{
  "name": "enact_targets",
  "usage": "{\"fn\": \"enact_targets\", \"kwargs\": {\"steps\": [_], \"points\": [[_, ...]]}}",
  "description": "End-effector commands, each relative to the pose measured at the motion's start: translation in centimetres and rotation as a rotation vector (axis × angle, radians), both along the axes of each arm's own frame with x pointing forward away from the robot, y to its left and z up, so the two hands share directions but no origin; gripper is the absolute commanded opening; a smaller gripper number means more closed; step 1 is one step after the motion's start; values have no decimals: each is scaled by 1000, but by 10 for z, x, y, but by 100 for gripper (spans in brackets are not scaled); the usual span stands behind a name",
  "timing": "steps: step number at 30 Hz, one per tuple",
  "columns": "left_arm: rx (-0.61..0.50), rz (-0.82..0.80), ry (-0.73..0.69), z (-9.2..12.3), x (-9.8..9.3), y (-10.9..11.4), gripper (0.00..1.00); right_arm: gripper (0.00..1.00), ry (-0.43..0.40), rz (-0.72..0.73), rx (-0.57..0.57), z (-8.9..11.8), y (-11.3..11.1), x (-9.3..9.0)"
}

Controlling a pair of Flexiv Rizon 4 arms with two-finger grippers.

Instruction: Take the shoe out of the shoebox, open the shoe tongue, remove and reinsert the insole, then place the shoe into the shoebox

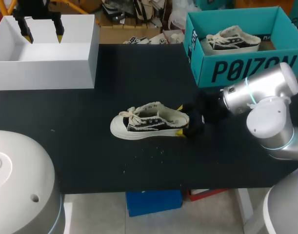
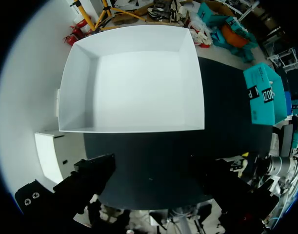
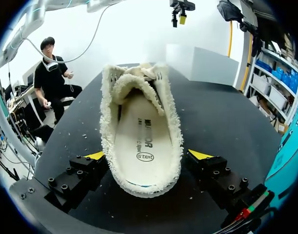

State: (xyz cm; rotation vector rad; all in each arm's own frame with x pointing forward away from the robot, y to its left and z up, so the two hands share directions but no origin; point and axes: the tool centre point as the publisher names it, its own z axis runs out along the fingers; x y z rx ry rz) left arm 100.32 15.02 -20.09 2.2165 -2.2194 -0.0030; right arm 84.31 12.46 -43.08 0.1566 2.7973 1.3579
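A cream and black low sneaker (image 1: 149,120) lies on its sole in the middle of the black table, toe pointing left. My right gripper (image 1: 181,120) is at its heel, open, with one yellow tip on each side of the heel. From the right wrist the shoe (image 3: 139,122) lies between the fingers (image 3: 95,156), its white insole (image 3: 141,141) flat inside. A narrow gap seems to show on each side. My left gripper (image 1: 43,36) hangs open over the white box (image 1: 46,68), holding nothing. From the left wrist the box (image 2: 134,78) is empty.
A teal shoebox (image 1: 236,68) stands at the back right with a second, similar sneaker (image 1: 231,39) inside. It also shows in the left wrist view as a teal box (image 2: 263,95). Small crumbs dot the table in front of the shoe.
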Motion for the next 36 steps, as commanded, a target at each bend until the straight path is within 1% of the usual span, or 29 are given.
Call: {"fn": "enact_targets", "kwargs": {"steps": [1, 16, 17, 18, 25, 27, 28, 31, 33, 36], "points": [[1, 1, 0, 1, -1, 0, 100, 100, 3, 1, -2, 0, -1, 1], [1, 1, 0, 1, -1, 0, 100, 100, 38, 17, 9, -10, 6, 0], [1, 1, 0, 1, -1, 0, 100, 37, 42, 15, 0, -10, 6, 0], [1, 1, 0, 1, -1, 0, 100, 0, 43, 14, -2, -10, 6, 0], [1, 1, 0, 1, -1, 0, 100, 0, 43, 14, -2, -10, 6, 0], [76, 44, 3, 4, -3, -7, 100, 0, 43, 14, -2, -10, 6, 0], [110, 74, 9, 4, -4, -11, 100, 0, 43, 14, -2, -10, 6, 0], [139, 126, -12, 13, -12, -28, 100, 0, 43, 14, -2, -10, 6, 0], [151, 142, -36, 18, -21, -43, 100, 0, 43, 14, -2, -10, 6, 0], [155, 158, -65, 20, -35, -68, 100, 0, 43, 14, -2, -10, 6, 0]]}}
